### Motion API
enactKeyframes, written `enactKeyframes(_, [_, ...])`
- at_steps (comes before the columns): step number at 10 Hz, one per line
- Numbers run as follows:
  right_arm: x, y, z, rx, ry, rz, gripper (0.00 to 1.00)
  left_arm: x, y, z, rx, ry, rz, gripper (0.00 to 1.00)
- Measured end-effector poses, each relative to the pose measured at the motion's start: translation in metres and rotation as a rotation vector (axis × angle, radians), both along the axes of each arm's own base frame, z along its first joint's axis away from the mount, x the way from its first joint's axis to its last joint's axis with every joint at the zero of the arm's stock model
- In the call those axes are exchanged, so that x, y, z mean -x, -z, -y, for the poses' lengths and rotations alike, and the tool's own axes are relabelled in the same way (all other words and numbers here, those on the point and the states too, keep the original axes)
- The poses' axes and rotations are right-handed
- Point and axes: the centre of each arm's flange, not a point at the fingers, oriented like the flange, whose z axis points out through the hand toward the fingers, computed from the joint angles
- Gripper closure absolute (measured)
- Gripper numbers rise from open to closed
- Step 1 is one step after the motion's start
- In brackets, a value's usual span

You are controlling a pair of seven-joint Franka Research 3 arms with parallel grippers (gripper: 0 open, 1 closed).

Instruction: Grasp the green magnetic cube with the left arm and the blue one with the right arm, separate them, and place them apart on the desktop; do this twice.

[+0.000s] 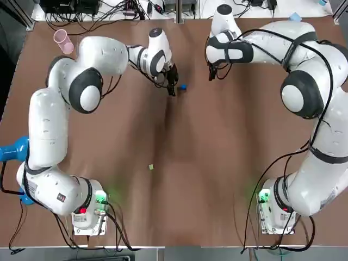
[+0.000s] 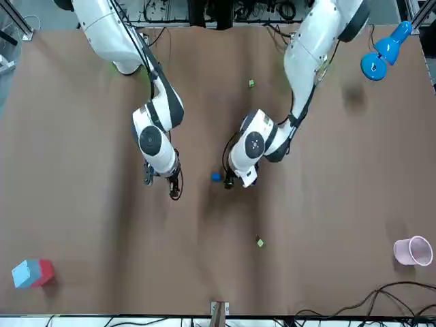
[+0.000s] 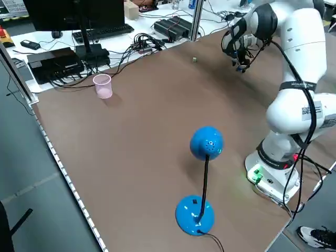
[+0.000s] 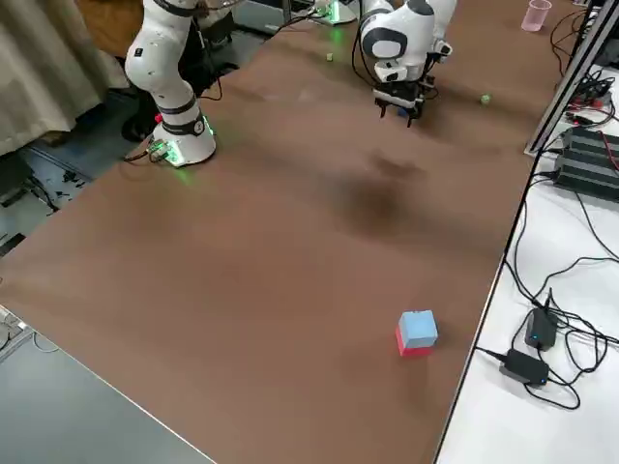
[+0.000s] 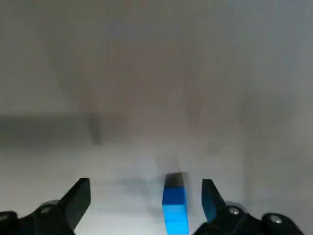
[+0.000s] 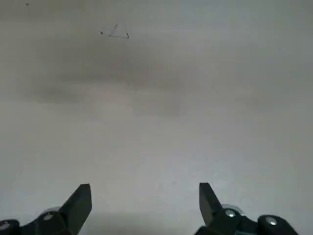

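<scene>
Framing the blue cube (image 5: 174,209) on the desk (image 1: 217,163), left fingers (image 5: 76,203) spread wide, gripping nothing | right fingers (image 6: 78,205) spread, empty, near | green cube (image 1: 151,167) well apart, nearer the bases | cube looks light, rigid, slick: pinch opposite flat faces, centred.

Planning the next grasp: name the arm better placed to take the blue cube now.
Left. The left gripper is open with the blue cube between its fingers. The right gripper is open over the table, and its wrist view shows no cube.
</scene>
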Motion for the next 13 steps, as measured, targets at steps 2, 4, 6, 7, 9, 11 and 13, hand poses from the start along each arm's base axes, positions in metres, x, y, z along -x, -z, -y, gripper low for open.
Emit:
enactKeyframes(2, [0.0, 0.0, 0.0, 0.0, -0.001, 0.0, 0.03, -0.003, 0.0, 0.002, 0.016, -0.036, 0.019, 0.12])
enactKeyframes(4, [0.0, 0.0, 0.0, 0.0, -0.001, 0.0, 0.03, -0.009, 0.001, 0.0, 0.034, -0.085, 0.047, 0.13])
enactKeyframes(6, [0.0, 0.0, 0.0, 0.0, -0.001, 0.0, 0.03, -0.007, 0.005, 0.002, 0.033, -0.083, 0.047, 0.15])
enactKeyframes(7, [0.0, 0.0, 0.0, 0.0, -0.001, 0.0, 0.03, -0.003, 0.01, 0.005, 0.025, -0.076, 0.045, 0.16])
enactKeyframes(9, [0.0, 0.0, 0.0, 0.0, -0.002, 0.0, 0.03, 0.004, 0.017, 0.011, 0.017, -0.064, 0.054, 0.25])
enactKeyframes(11, [0.0, 0.0, 0.0, 0.0, -0.002, 0.0, 0.03, 0.0, 0.015, 0.01, 0.021, -0.07, 0.064, 0.4])
enactKeyframes(13, [0.0, 0.0, 0.0, 0.0, -0.002, 0.0, 0.03, -0.001, 0.012, 0.011, 0.024, -0.07, 0.068, 0.63])
